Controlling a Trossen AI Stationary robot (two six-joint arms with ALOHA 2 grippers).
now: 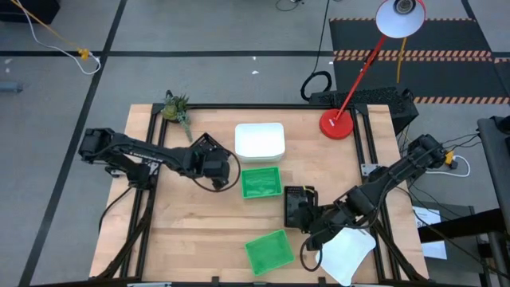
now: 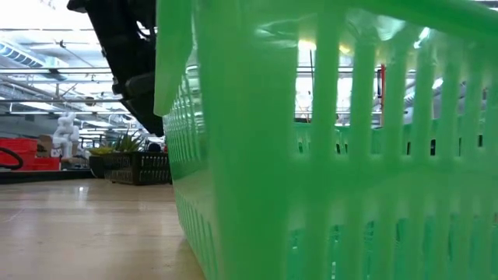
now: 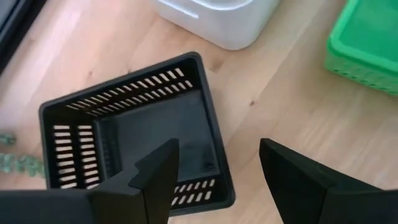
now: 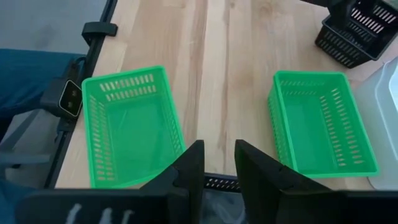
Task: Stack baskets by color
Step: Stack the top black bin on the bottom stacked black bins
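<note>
Left arm reaches in from the worktop's [image 1: 191, 231] left edge. Left gripper [image 1: 225, 169] hovers with fingers spread wide, holding nothing, above a black slatted basket [image 3: 134, 134] sitting on the wood; in the high view that basket is hidden under the arm. Small pineapple-like plant [image 1: 177, 110] near the far left corner.

Centre: white basket [image 1: 260, 140] toward the far side, a green basket [image 1: 261, 182] touching or just beside its near edge. Second green basket [image 1: 268, 251] at the near edge, tilted, well apart from the first.

Right of centre: right gripper [image 1: 296, 209] over another black slatted basket beside the two green baskets, fingers narrowly parted with nothing between them. Something white [image 1: 347, 253] lies under the right arm at the near right; I cannot tell what it is. Red lamp base [image 1: 336, 124] at the far right corner.
</note>
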